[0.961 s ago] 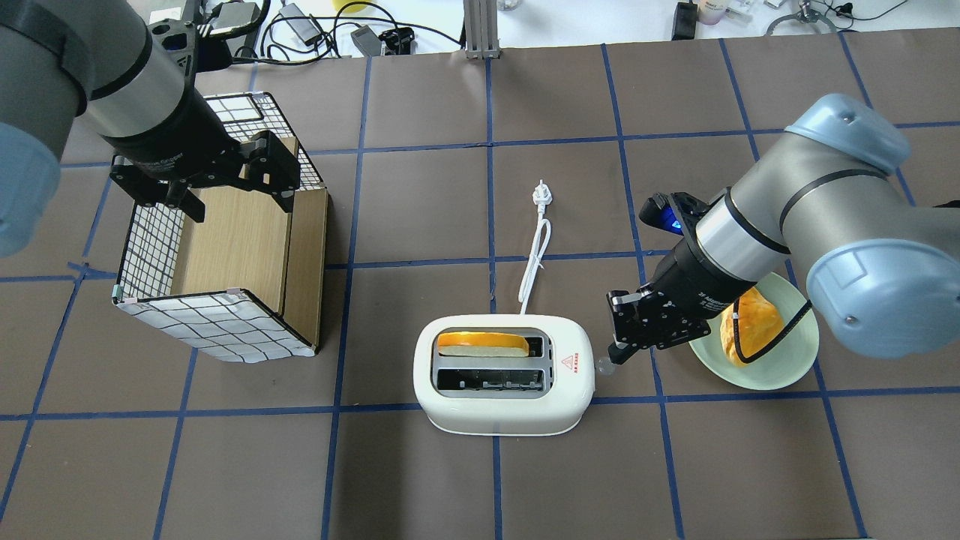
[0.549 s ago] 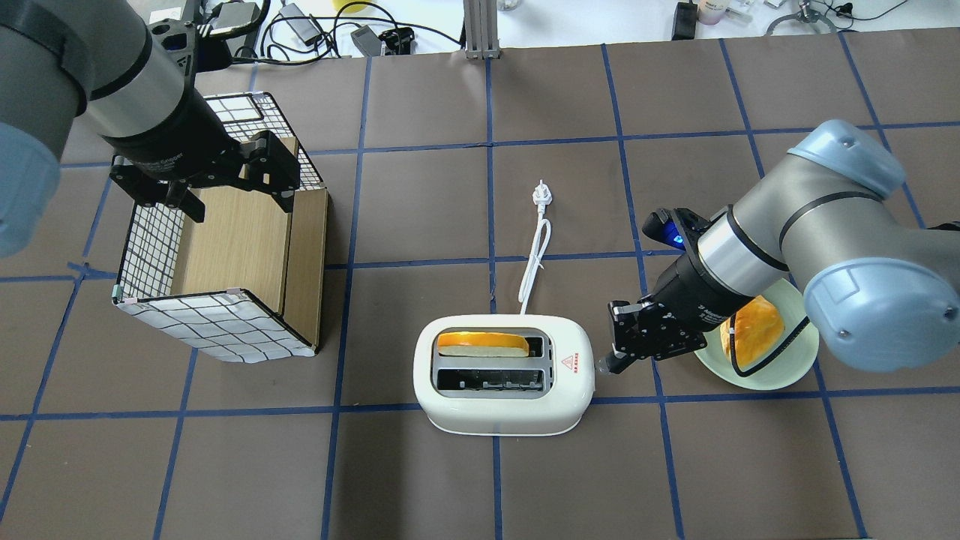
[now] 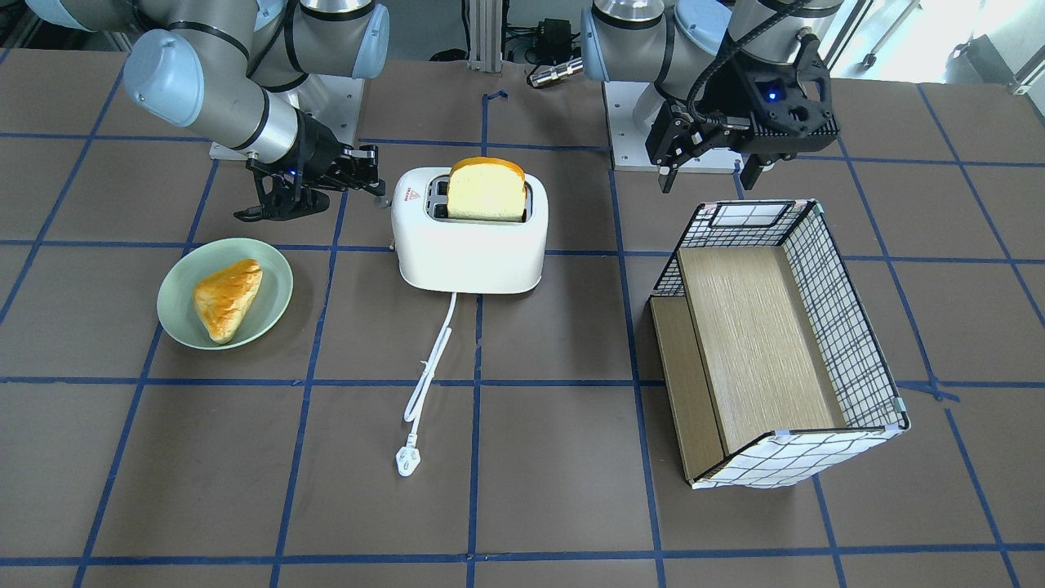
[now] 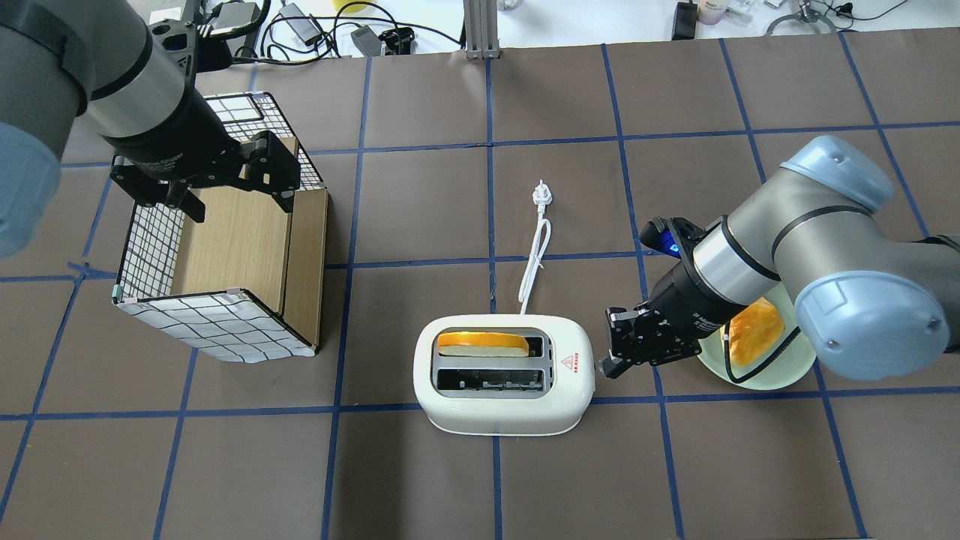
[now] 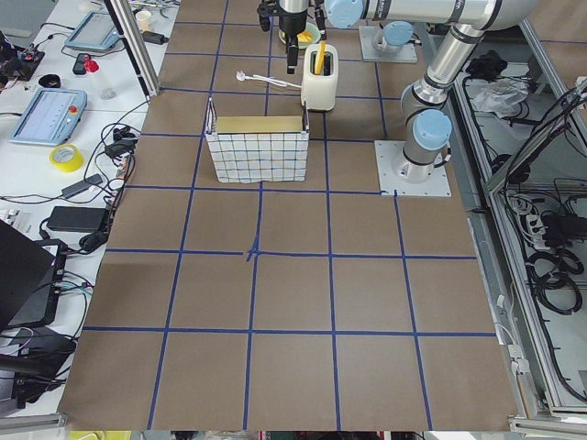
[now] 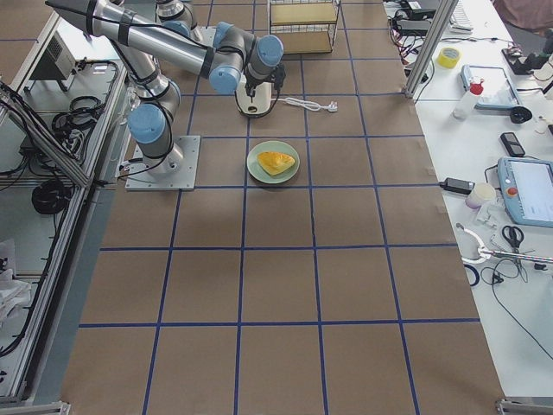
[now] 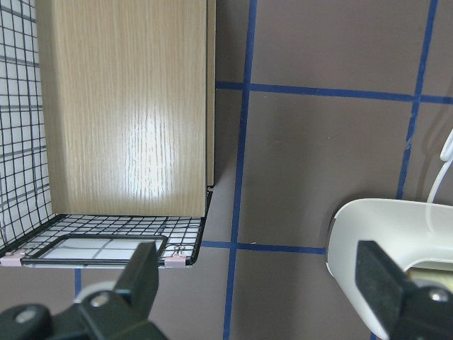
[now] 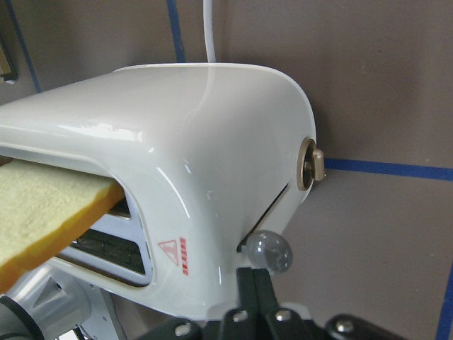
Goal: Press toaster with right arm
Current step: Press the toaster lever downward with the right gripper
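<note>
The white toaster (image 4: 502,379) stands at the table's front middle, with a bread slice (image 4: 480,343) standing up in its far slot. It also shows in the front view (image 3: 469,237) and the right wrist view (image 8: 198,142). My right gripper (image 4: 606,367) is shut, and its tips are at the grey lever knob (image 8: 267,251) on the toaster's right end. In the right wrist view the shut fingertips (image 8: 252,280) sit right against that knob. My left gripper (image 4: 235,196) is open and empty above the wire basket (image 4: 217,326).
A green plate (image 4: 780,379) with a pastry (image 4: 754,330) lies right of the toaster, under my right forearm. The toaster's white cord (image 4: 534,259) runs away from me to its plug (image 4: 541,196). The basket (image 3: 849,318) lies on its side at the left.
My right arm has sunk and shifted slightly; its shut tips have moved from just beside the lever knob onto it. The left arm has not moved. The bread still stands up.
</note>
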Robot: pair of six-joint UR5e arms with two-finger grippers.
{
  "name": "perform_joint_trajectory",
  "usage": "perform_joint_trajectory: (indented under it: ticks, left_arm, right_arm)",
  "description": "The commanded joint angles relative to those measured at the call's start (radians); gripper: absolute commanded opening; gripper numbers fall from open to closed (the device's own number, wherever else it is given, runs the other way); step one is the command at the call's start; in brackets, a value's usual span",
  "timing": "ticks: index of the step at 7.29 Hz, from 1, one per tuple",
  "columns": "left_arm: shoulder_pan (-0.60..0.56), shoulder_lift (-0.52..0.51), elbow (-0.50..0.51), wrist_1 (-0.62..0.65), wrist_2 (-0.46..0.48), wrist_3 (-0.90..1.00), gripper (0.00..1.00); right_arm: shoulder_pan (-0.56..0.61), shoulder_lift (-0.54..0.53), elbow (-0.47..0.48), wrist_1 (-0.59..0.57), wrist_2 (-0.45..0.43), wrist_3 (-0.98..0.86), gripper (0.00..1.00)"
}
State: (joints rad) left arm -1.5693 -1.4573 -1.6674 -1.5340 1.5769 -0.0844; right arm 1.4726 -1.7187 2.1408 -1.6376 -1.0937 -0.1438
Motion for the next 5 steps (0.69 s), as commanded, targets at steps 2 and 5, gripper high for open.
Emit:
perform_joint_trajectory:
  ticks: [2, 5]
  left_arm:
    - [0.0, 0.0, 0.0, 0.0, 0.0, 0.0, 1.0]
    - [0.0, 0.0, 0.0, 0.0, 0.0, 0.0, 1.0]
  right_arm:
    - [0.003, 0.001, 0.004, -0.022, 0.0, 0.015, 0.0]
    - [0.006, 0.014, 0.025, -0.03, 0.002, 0.013, 0.0]
